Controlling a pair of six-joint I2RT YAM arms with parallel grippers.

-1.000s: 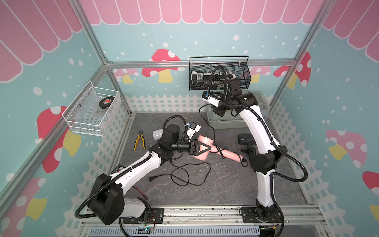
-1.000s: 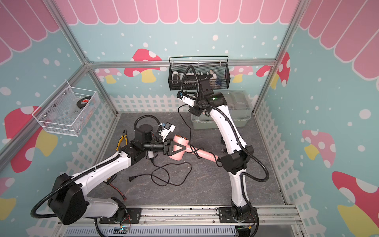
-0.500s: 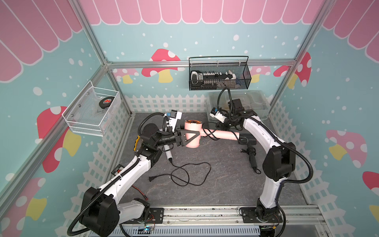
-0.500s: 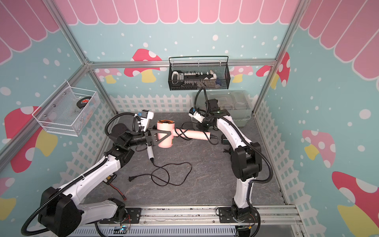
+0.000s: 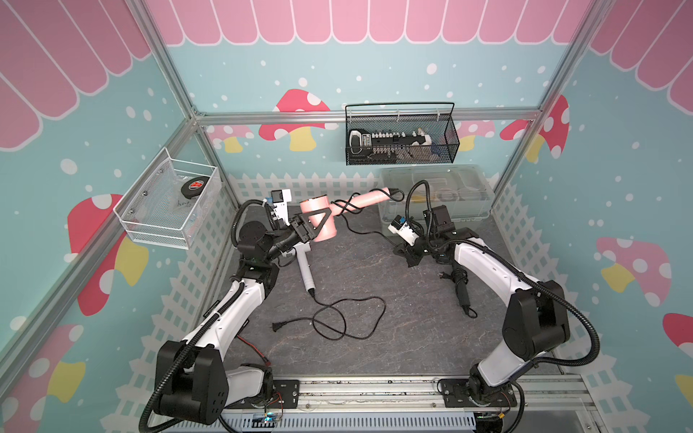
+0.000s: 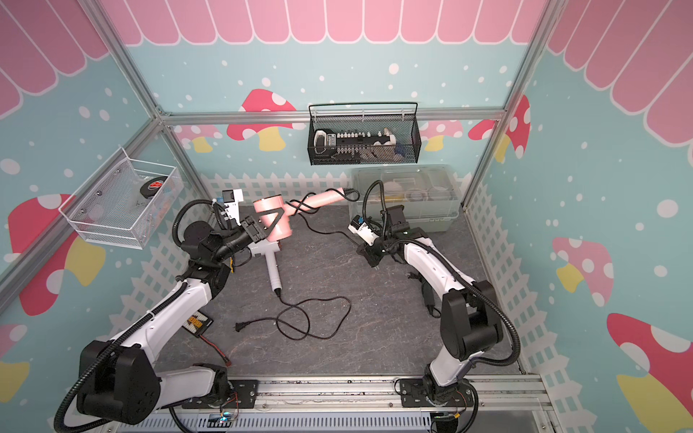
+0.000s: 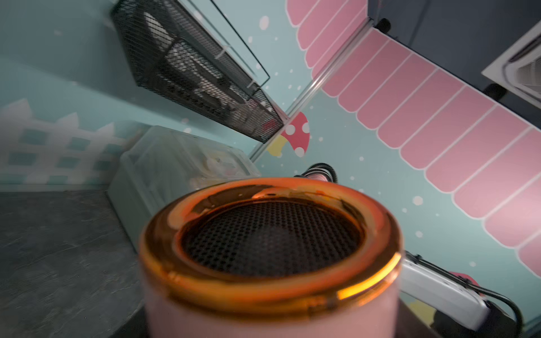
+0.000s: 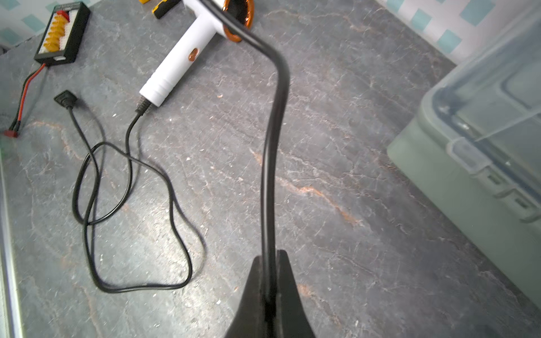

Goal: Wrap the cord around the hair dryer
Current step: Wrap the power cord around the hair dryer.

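the left gripper (image 5: 309,229) clamps the pink hair dryer (image 5: 313,206), raised near the back fence (image 5: 258,184). the right gripper (image 8: 270,292) is pinched on its black cord (image 8: 270,164). keep that cord taut, laying each turn beside the crossings on the handle (image 5: 369,198). i cannot find the cord's plug end.

Black wire basket (image 5: 442,150) above clear lidded bin (image 5: 473,219), rear right.
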